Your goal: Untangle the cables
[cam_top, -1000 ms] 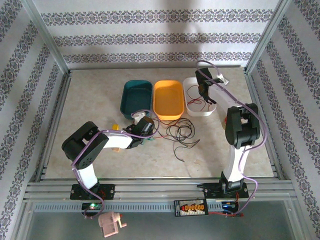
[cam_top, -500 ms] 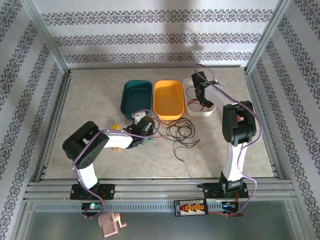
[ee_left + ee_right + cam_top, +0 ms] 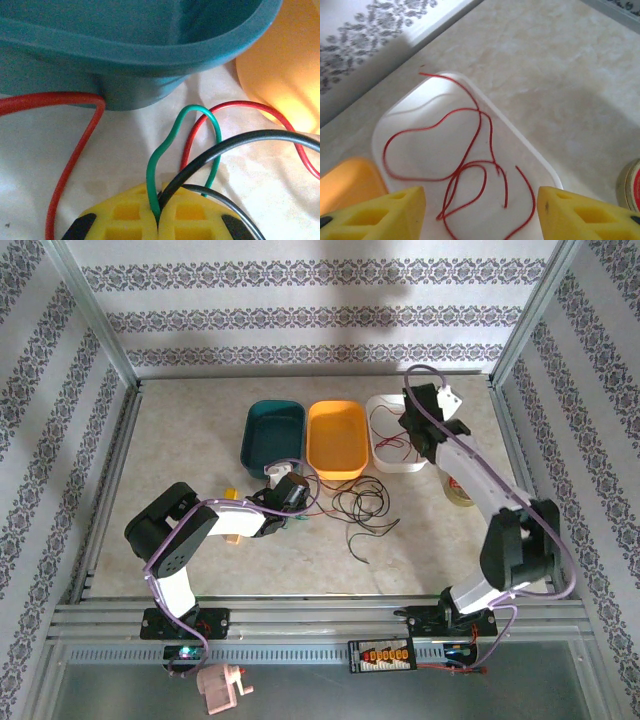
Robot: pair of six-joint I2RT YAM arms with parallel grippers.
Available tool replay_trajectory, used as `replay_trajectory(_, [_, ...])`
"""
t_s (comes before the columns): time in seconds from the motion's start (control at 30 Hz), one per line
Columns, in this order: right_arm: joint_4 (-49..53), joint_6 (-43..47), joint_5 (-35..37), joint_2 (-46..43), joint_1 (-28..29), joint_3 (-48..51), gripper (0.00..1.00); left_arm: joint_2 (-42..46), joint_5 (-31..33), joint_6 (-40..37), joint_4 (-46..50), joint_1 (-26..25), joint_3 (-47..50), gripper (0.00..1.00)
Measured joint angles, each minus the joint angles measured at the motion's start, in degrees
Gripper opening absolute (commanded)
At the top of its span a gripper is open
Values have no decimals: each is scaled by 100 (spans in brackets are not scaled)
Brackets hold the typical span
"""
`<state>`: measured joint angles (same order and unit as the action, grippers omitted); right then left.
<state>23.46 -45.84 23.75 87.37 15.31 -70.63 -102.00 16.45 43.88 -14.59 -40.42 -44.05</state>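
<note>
Three trays: teal tray (image 3: pixel 272 430), orange tray (image 3: pixel 335 435) and white tray (image 3: pixel 400 468) stand side by side across the far half of the table (image 3: pixel 180 440).
Left gripper (image 3: pixel 290 492): it's down low at the near end of the teal tray, yellow fingers pressed together and pinching the green cable (image 3: pixel 150 175)!
Same pinch: a black cable (image 3: pixel 235 140) runs into the seam between the fingers too.
Green cable: it arches up out of the grip in a narrow loop, just in front of the teal tray's wall.
Red strand (image 3: pixel 80 145): it curves away from the foot of the teal tray, down past the left finger, lying on the table.
Right gripper (image 3: pixel 414 436): it hangs over the white tray, fingers spread wide, nothing between them.
Red cable (image 3: pixel 479 116): it lies loose in the white tray in several loops, one end reaching the far rim.
Loose tangle (image 3: pixel 360 508): black and red strands sit on the table in front of the orange tray, just right of the left gripper.
Round tin: it rests on the table near the white tray, partly under the right arm.
</note>
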Motion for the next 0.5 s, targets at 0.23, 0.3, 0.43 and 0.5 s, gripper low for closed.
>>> replay_trajectory(0.23, [-289, 1178, -1364, -850, 1137, 1115, 56, 208, -282, -15, -260, 0, 245, 0])
replay_trajectory(0.3, [-404, 1294, -1947, -922, 1394, 1523, 56, 302, -396, -13, -387, 0, 385, 0])
replay_trajectory(0.43, [-439, 1445, -2990, -798, 1613, 1985, 56, 472, -592, 11, -697, -2, 680, 0])
replay_trajectory(0.5, [-459, 1563, -3427, -647, 1659, 1976, 56, 511, -656, 37, -787, 0, 737, 0])
